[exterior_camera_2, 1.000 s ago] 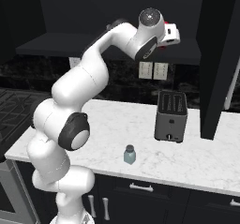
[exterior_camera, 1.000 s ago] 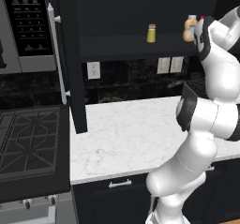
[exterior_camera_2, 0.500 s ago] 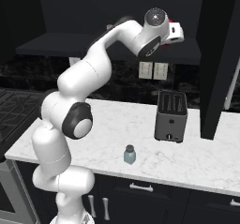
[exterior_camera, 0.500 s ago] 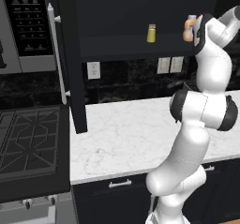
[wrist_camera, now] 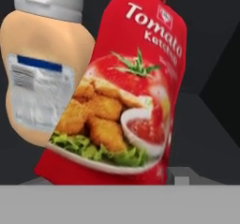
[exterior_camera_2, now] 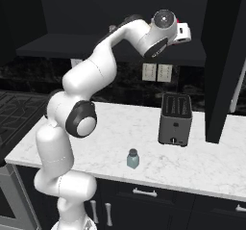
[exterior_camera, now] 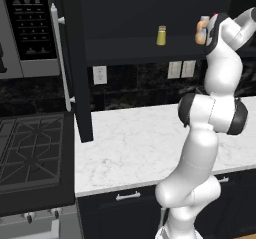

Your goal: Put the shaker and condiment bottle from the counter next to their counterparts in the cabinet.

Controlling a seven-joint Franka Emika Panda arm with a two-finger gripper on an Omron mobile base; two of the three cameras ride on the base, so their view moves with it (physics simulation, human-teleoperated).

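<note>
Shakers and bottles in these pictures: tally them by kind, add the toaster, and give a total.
Shakers: 2, the yellow shaker on the cabinet shelf and the blue-grey shaker on the counter.
Bottles: 2, the red ketchup bottle and the orange-beige bottle beside it.
Toasters: 1, the toaster.
Total: 5

"Where is the red condiment bottle sitting?"
"Right in front of the gripper, leaning, touching the beige bottle."
"And the shaker?"
"Standing far below on the counter."
</note>
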